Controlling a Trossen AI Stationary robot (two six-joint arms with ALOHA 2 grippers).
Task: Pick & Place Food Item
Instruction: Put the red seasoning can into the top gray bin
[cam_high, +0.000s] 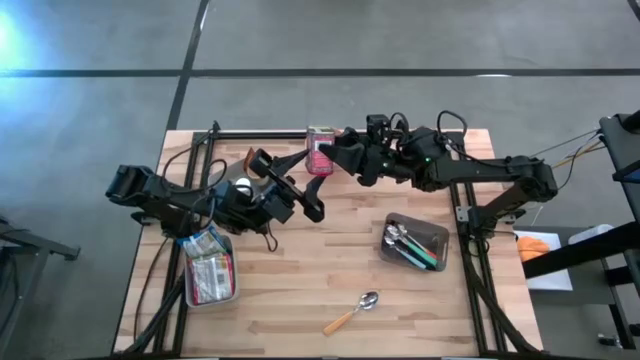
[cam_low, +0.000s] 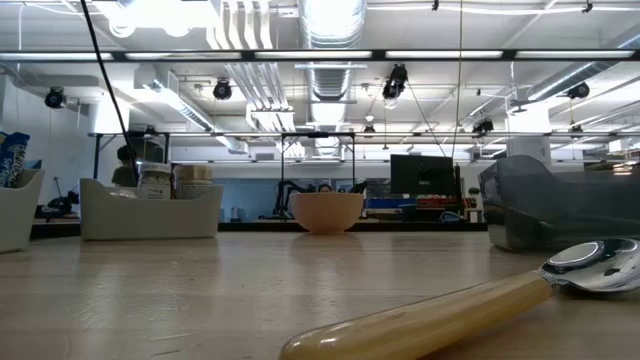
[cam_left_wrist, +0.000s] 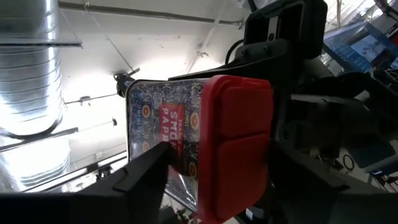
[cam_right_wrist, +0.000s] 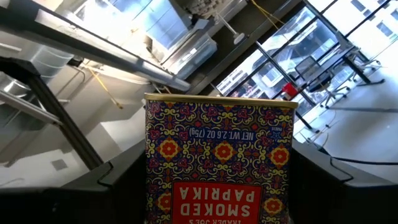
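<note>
The jaws of my right gripper (cam_high: 335, 152) clamp the patterned smoked-paprika tin with red lid (cam_high: 320, 150) above the tabletop's (cam_high: 300, 290) far edge, while my left gripper (cam_high: 300, 172) stands open around it, so I judge a handover: the left must close first.

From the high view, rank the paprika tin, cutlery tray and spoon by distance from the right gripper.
1. Paprika tin, held in the right gripper, back centre.
2. Cutlery tray, right side.
3. Spoon, front centre.
</note>
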